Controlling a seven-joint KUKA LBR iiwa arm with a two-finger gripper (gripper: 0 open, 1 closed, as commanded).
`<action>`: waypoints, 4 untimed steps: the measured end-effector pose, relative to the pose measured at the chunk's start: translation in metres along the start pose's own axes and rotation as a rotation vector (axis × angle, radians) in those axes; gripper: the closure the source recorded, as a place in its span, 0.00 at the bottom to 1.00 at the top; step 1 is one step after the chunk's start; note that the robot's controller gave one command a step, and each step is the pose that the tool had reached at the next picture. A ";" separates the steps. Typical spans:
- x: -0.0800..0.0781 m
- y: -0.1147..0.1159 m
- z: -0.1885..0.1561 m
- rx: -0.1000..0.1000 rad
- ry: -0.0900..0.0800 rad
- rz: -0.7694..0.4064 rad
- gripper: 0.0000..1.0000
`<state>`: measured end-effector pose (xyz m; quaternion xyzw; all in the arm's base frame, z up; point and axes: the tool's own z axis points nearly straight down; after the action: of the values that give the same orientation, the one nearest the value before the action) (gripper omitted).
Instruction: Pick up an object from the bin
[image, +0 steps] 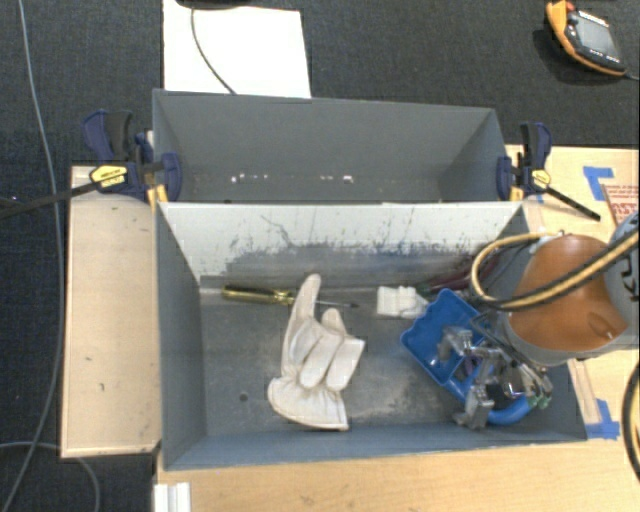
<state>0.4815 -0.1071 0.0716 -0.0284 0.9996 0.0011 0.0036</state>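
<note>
My gripper (482, 378) is low in the bin's right front corner, right on top of a blue plastic thing (430, 335) that lies flat on the floor there. Its body covers the blue thing's right half, and a blue curved piece (512, 411) shows just beyond it near the front wall. A small white plastic piece (398, 300) lies just left of the blue thing, toward the back.
A white work glove (315, 362) lies crumpled in the middle of the bin floor. A screwdriver with a yellow handle (256, 294) lies along the back wall at the left. The arm's orange cover and cables hang over the bin's right side.
</note>
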 end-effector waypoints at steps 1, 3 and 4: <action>-0.016 0.014 -0.001 -0.001 -0.007 0.379 0.00; -0.016 0.014 -0.002 -0.002 -0.010 0.356 1.00; -0.016 0.014 -0.002 -0.002 -0.010 0.356 1.00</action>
<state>0.4968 -0.0922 0.0737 0.1489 0.9888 0.0028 0.0083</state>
